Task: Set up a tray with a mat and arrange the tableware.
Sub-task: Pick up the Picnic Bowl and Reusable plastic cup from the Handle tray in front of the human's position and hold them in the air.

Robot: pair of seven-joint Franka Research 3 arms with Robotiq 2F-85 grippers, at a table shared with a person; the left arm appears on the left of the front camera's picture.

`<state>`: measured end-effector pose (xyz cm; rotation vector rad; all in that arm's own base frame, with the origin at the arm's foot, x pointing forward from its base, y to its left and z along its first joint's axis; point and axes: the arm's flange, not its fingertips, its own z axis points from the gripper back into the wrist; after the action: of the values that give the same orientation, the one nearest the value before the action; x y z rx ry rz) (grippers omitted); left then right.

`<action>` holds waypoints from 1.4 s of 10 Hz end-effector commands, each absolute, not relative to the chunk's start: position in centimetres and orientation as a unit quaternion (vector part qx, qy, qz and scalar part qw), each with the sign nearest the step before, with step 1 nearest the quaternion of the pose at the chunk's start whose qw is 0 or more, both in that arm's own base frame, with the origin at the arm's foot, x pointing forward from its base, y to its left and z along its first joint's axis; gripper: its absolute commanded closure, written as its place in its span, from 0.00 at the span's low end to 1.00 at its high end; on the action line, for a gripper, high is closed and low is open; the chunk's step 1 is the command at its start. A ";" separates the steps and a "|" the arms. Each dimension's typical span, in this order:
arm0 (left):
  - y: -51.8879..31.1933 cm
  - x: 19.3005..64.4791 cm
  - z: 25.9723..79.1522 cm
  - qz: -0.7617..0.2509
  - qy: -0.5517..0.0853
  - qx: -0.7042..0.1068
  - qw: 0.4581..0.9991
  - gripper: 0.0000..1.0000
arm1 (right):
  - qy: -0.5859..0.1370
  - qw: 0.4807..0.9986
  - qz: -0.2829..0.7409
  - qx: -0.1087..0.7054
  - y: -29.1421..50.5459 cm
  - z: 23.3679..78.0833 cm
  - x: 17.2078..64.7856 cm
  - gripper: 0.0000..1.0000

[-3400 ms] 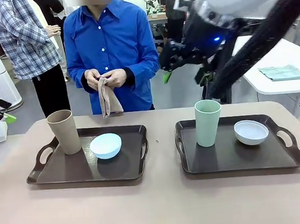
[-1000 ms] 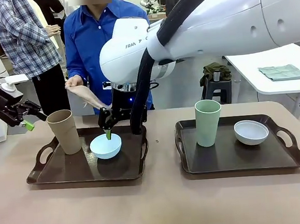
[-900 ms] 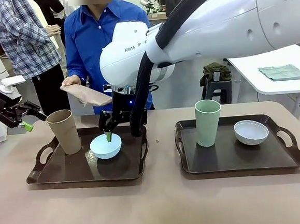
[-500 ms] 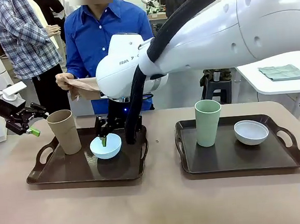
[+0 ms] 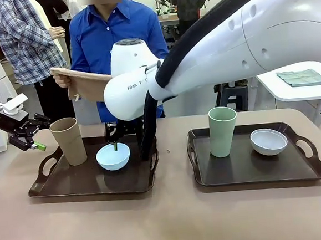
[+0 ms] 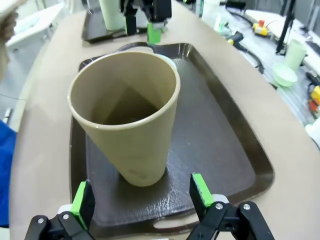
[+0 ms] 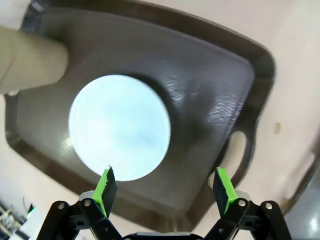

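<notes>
On the left tray a tan cup and a light blue bowl are seen; on the right tray, a pale green cup and a white bowl. The left gripper is spread wide beside the tan cup, and the right gripper is spread above the light blue bowl. Beyond, a mat is held by 1 hand.

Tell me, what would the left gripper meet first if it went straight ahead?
Most likely the tan cup, which stands upright on the brown tray right ahead of the open left gripper.
</notes>
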<state>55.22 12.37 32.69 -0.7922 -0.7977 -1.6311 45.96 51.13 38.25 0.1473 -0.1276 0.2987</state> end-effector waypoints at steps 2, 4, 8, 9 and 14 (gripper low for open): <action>10.6 54.3 32.1 -0.680 -0.404 -0.307 0.529 0.00 | -0.050 0.991 0.109 0.052 51.9 36.7 46.9 0.00; 9.6 54.5 31.9 -0.665 -0.412 -0.312 0.539 0.00 | -0.047 0.992 0.100 0.058 51.9 36.1 47.7 0.00; 7.8 54.4 31.5 -0.666 -0.375 -0.337 0.550 0.00 | -0.048 0.992 0.093 0.072 51.6 35.4 48.8 0.00; 7.2 54.3 31.5 -0.667 -0.370 -0.342 0.549 0.00 | -0.047 0.992 0.094 0.077 51.5 35.3 49.0 0.00; 4.8 54.1 31.2 -0.672 -0.355 -0.363 0.539 0.00 | -0.025 0.990 0.098 0.095 51.4 33.6 50.1 0.00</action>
<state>54.87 5.15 30.86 -0.8630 -0.8786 -1.5937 49.58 51.35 33.75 0.1575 -0.0612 0.1818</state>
